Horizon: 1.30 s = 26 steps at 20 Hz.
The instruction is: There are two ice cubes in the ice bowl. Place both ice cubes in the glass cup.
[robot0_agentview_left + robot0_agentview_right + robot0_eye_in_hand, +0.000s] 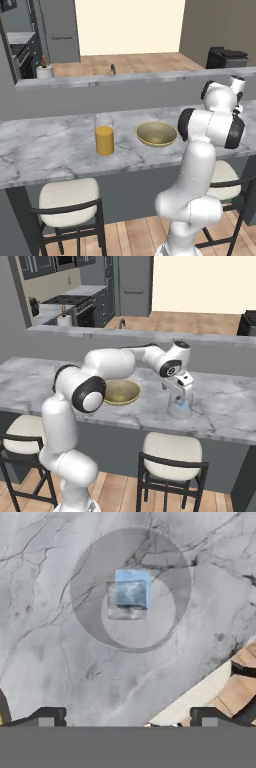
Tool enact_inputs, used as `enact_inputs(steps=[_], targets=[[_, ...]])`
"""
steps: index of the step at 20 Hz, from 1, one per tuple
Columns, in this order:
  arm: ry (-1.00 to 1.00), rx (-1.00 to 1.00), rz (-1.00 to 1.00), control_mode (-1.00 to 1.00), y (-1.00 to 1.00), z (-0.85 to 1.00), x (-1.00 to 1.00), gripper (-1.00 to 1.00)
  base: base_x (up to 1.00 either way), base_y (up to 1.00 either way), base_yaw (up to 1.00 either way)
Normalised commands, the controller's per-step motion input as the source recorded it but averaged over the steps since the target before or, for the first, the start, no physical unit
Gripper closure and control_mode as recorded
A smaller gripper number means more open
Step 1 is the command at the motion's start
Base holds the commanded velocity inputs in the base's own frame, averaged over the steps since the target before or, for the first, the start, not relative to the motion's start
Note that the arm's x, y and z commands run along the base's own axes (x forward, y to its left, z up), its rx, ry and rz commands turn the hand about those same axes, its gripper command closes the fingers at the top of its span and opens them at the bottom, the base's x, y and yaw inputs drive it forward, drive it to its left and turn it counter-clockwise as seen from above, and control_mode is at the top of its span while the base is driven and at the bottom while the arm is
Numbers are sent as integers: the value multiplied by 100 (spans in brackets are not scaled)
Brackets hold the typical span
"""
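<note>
Hovering just beside the clear, colourless glass cup [180, 408], the white arm's two-finger gripper [182, 397] is pointing straight down toward the counter. Its two dark fingertips [47, 717] are standing wide apart at the bottom of the hand view, released, with nothing gripped between them.

Looking down through the hand view, the glass cup [131, 589] is appearing as a faint grey ring against the veined grey-white marble counter [45, 637]. Inside that ring, two small translucent pale-blue and greyish ice cubes [129, 594] are lying together, one partly overlapping the other. From the right base view, a pale-blue cube [182, 404] is showing inside the cup, near the fingers.

A shallow, wide, olive-gold ice bowl [120, 392] is sitting on the counter to the left of the cup, near it but apart, partly hidden there behind the arm's elbow. In the left base view the same bowl [156, 133] is resting beside a tall glass of orange liquid [104, 134], which is standing upright further to the left.

White-cushioned stools with dark frames [69, 199] are standing on the wooden floor [130, 235] below the counter's near edge.
</note>
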Motion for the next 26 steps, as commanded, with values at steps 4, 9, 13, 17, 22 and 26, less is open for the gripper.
enact_inputs(steps=[4,9,13,17,22,26], targets=[[0,-14,2,-100,100,56,-100,-100,0,0,0],[0,-15,4,-100,100,18,-100,-100,0,0,0],[0,-12,8,-100,91,-29,-100,-100,0,0,0],[-1,4,-9,-100,-19,-12,-43,-100,0,0,0],[0,0,0,-100,0,0,0,-100,0,0,0],[-21,-3,6,-100,20,17,-50,-100,0,0,0]])
